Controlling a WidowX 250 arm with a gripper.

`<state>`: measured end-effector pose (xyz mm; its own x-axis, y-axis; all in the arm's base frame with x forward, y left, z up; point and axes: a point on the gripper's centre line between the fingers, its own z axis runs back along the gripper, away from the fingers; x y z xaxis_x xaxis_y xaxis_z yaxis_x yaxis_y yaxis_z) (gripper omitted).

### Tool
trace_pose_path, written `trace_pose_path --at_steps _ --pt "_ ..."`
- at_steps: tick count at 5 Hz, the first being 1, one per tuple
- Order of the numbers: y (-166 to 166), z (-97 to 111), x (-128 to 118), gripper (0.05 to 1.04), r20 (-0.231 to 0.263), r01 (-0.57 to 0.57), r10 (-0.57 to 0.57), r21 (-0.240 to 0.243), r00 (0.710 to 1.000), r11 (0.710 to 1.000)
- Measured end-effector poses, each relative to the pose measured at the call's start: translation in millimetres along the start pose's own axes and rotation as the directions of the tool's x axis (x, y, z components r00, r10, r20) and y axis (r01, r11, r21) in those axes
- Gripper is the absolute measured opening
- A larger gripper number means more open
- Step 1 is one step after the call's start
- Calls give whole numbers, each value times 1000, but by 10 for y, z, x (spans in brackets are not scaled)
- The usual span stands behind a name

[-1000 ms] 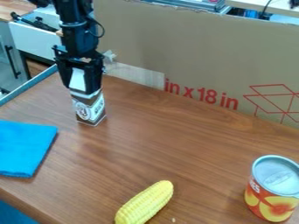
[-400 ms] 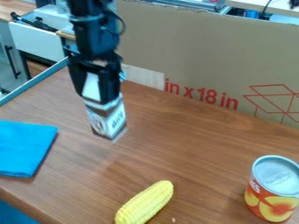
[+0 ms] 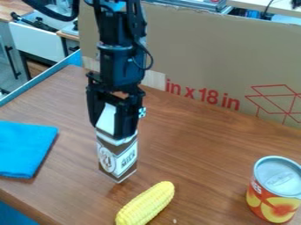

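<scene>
The black gripper (image 3: 111,124) hangs left of centre in the camera view, shut on the upper part of a brown and white milk carton (image 3: 117,157). The carton is upright between the two fingers, its lower half showing beneath them. Just to the lower right of the carton lies a yellow corn cob (image 3: 145,204), not touching it as far as I can see. Whether the carton's base touches the table I cannot tell.
A blue folded cloth (image 3: 24,148) lies on the wooden table (image 3: 194,149) at the left. An orange and red can (image 3: 275,189) stands at the right. Behind the table's far edge rises a cardboard panel (image 3: 206,57).
The gripper has moved right and toward the near side of the table, carrying the carton from the far left to beside the corn. Cloth, corn and can have stayed in place.
</scene>
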<state>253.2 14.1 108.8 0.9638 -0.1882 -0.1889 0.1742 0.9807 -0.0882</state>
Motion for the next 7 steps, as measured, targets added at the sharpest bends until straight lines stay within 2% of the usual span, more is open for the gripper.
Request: trace_pose_path --at_steps 1,2,3,4,5,6,7 --pt "15 -141 -102 846 -44 -18 19 12 999 1000" --pt "78 -189 -156 846 -54 -38 38 11 998 999" --pt "163 -190 -204 902 -55 -56 55 0 997 998" --pt "153 -200 -226 991 -59 -19 15 -62 998 998" --pt "75 -164 -247 995 -70 14 -22 -122 997 992" --pt "-8 -9 -318 996 -40 24 -30 -142 999 990" --pt "-64 313 -424 996 54 38 -33 -112 998 993"
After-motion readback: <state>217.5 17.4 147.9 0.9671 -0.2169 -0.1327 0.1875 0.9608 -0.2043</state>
